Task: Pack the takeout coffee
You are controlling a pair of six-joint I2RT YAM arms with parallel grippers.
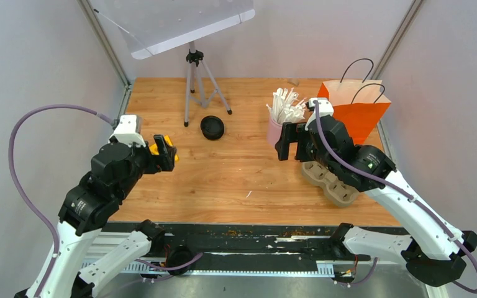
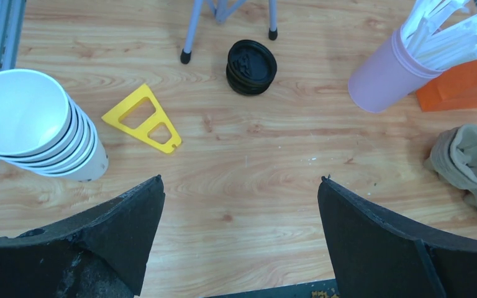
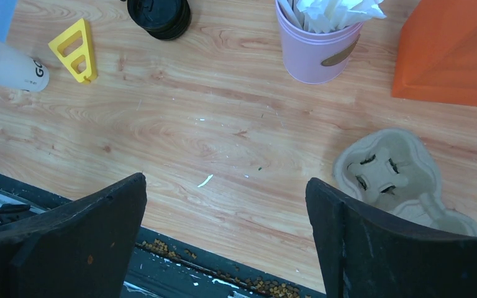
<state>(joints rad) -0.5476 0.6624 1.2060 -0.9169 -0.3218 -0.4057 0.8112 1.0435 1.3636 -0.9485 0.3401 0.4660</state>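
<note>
A wooden table (image 1: pixel 236 174) sits between grey walls (image 1: pixel 31 56). The left arm is bent low near the left edge. Its left gripper (image 2: pixel 242 186) is spread wide and empty above bare wood. The right arm reaches inward over the cardboard tray (image 3: pixel 388 167), and the right gripper (image 3: pixel 227 183) is likewise spread and empty. A nested stack of white cups (image 2: pixel 34 127), without lids, sits at the table's left edge near a yellow triangle (image 2: pixel 143 127). The black lids (image 2: pixel 251 66) are stacked by a tripod (image 1: pixel 195 74), apart from the cups. A pink cup of straws (image 3: pixel 317 46) stands just beside an orange bag (image 1: pixel 357 112).

Top cam overhead frm behind; both wrist cams look down close, sharing black lids (image 2: pixel 251 67).
</note>
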